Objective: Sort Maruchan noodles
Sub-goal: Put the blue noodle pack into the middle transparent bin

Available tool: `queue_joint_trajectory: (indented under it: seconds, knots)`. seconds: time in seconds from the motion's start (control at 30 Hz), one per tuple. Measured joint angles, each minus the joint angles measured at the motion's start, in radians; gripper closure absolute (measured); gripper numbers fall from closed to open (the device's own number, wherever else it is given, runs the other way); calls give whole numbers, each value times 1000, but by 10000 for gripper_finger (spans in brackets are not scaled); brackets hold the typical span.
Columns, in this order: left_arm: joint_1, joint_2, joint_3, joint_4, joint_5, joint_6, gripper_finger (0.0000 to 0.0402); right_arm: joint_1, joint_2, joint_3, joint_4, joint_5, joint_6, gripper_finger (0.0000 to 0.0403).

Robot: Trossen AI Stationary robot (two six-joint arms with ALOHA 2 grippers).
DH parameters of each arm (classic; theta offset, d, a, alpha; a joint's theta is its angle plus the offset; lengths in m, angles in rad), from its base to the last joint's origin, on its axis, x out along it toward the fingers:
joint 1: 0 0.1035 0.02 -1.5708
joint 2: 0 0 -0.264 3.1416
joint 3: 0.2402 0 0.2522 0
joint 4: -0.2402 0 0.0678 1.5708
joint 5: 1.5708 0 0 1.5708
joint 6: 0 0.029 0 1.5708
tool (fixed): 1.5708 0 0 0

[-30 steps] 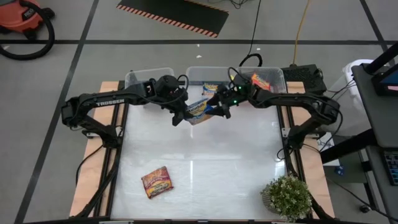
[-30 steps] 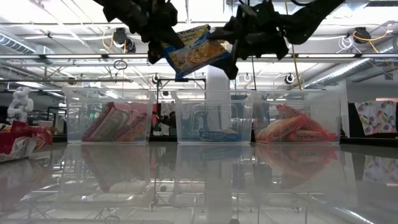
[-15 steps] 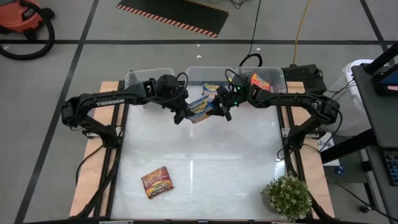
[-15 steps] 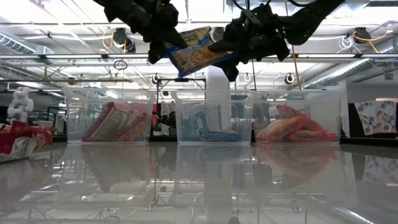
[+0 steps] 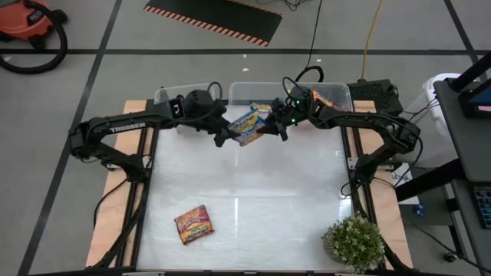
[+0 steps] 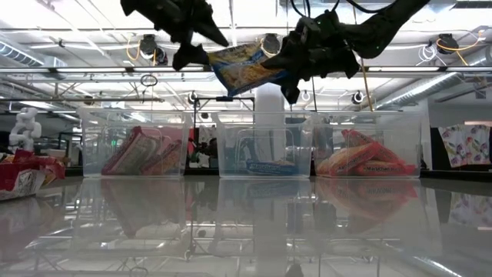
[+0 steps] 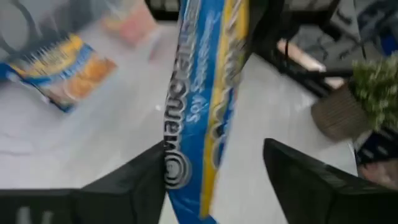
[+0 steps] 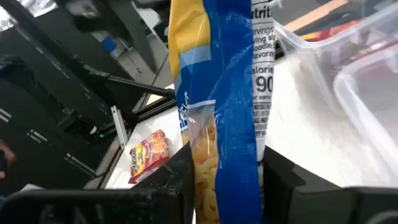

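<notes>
I see the blue packet raised in the air, above the table's far edge at about 12 o'clock, just in front of the middle bin. My right gripper holds it: in the right wrist view the packet stands pinched between the two fingers. My left gripper is at the packet's other end; in the left wrist view its fingers stand apart, with the packet in the gap and touching only one of them.

In the low view three clear bins stand in a row at the far side. The left bin holds dark red packets, the middle one a blue packet, the right bin orange packets.

On the table, a red packet lies alone at about 7 o'clock, well apart from both arms. A small potted plant stands at the near right corner, about 5 o'clock. Nothing lies between the raised packet and the bins.
</notes>
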Motion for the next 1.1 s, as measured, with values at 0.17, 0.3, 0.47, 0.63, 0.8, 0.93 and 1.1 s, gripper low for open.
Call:
queue_joint_trajectory:
  seconds: [0.17,0.3,0.47,0.63,0.8,0.93,1.1]
  knots:
    - [42,-64,0,-50,-40,-37,121,-32,0,0,6,0,70,295]
    - [72,-109,0,-174,-109,-84,120,-72,0,34,1,1,217,298]
    - [98,-135,0,-314,-145,-97,119,-111,0,112,5,43,310,292]
    - [114,-133,0,-366,-146,-94,119,-166,8,173,5,135,324,294]
    - [120,-133,0,-365,-146,-91,119,-225,44,176,-48,161,404,295]
    - [123,-133,0,-369,-147,-79,119,-233,74,176,-36,214,483,290]
    - [123,-133,0,-368,-146,-63,119,-228,150,176,-48,238,546,288]
